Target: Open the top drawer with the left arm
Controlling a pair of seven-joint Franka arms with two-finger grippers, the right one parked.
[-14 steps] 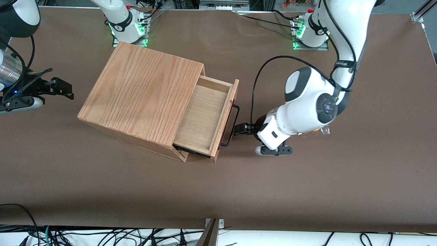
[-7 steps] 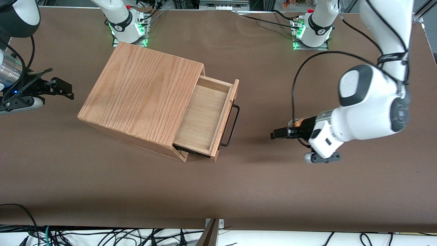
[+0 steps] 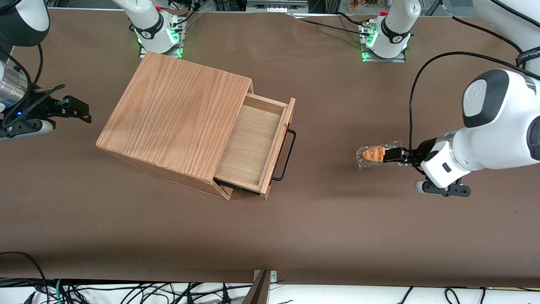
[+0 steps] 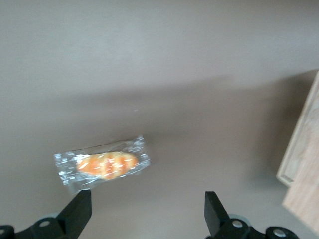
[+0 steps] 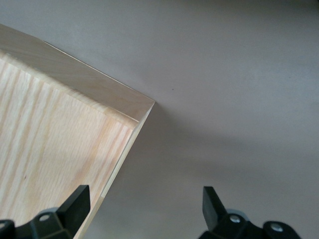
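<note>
at the right edge of the front view the left arm (image 3: 498, 126) reaches low over the table, its gripper (image 3: 396, 155) spread wide and empty above a wrapped pastry (image 3: 373, 154). mid-frame, well apart, the top drawer (image 3: 255, 143) stands pulled out of the wooden box (image 3: 177, 114).

— What is different now?

— The left arm (image 3: 493, 126) has pulled well away from the top drawer (image 3: 253, 145). A second ago its hand (image 3: 394, 155) sat just beside the black handle (image 3: 286, 155); now it hangs toward the working arm's end of the worktop (image 3: 320, 219), fingers (image 4: 77, 214) spread apart.

— Anything newly showing?

— Yes, a wrapped snack (image 3: 372, 154) lies uncovered on the worktop. The arm hid most of it before. The hand's tip is now right at the wrapper's edge.
</note>
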